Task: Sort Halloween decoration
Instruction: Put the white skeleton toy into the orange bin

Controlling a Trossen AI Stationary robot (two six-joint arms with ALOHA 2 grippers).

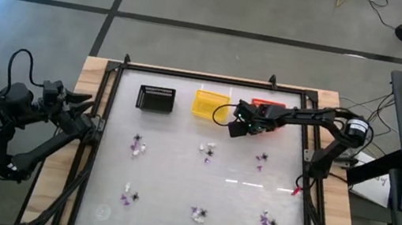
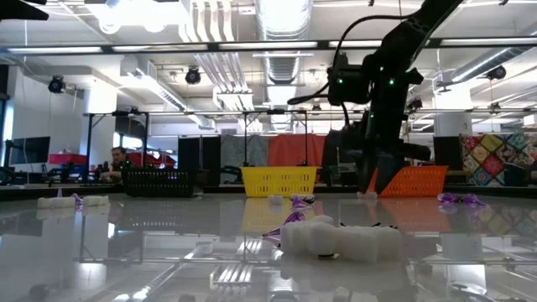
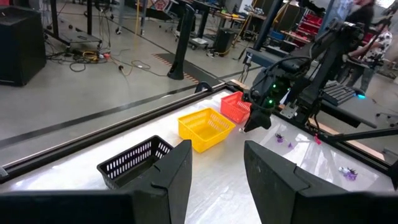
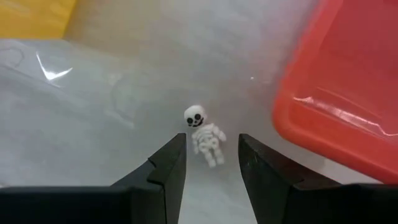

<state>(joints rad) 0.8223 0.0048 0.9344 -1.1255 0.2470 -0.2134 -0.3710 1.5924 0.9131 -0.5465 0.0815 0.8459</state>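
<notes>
A tiny white skeleton trinket (image 4: 205,134) lies flat on the table between the yellow basket (image 1: 209,103) and the orange basket (image 1: 262,104). My right gripper (image 4: 211,152) (image 1: 237,127) is open and points down at it, one fingertip on either side of its legs, without touching it. More purple, black and white trinkets lie in small clusters on the table (image 1: 138,146) (image 1: 208,151) (image 1: 261,160) (image 1: 199,213). My left gripper (image 3: 217,155) (image 1: 93,112) is open and waits at the table's left edge.
A black basket (image 1: 156,99) stands left of the yellow one along the far side. The orange basket's wall (image 4: 348,93) is close beside my right fingers. A white trinket (image 2: 340,239) lies near the low camera. A raised frame (image 1: 214,78) borders the table.
</notes>
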